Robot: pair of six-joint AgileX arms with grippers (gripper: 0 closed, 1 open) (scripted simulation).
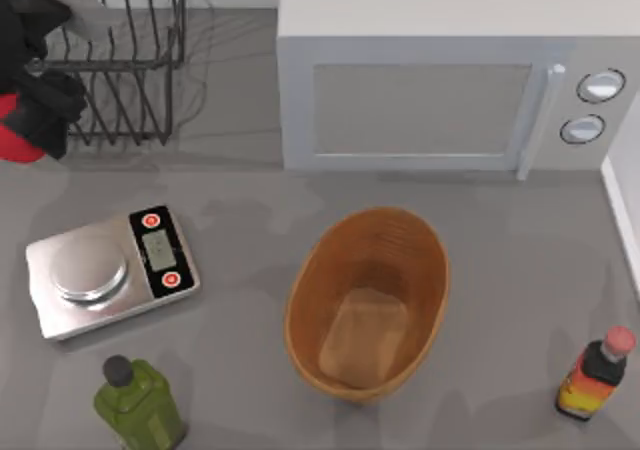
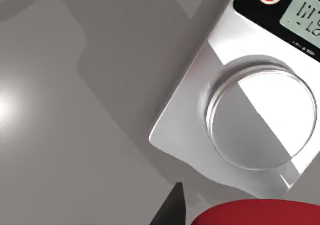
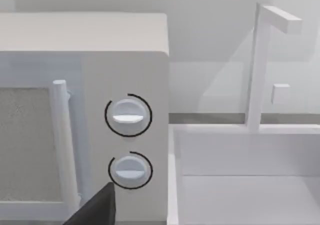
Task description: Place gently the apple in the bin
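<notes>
Apple (image 1: 15, 142) sits clenched in my left jaws (image 1: 30, 120) at the desk's far left, lifted beside the dish rack (image 1: 120, 60) for carrying. Basket (image 1: 367, 300) waits empty mid-desk; right jaws' state I cannot tell.

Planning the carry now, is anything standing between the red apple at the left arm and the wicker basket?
Nothing tall: the small red apple sits in the left pincer at the table's left edge; only the flat silver kitchen scale lies below the route to the oval orange-brown wicker basket.
</notes>
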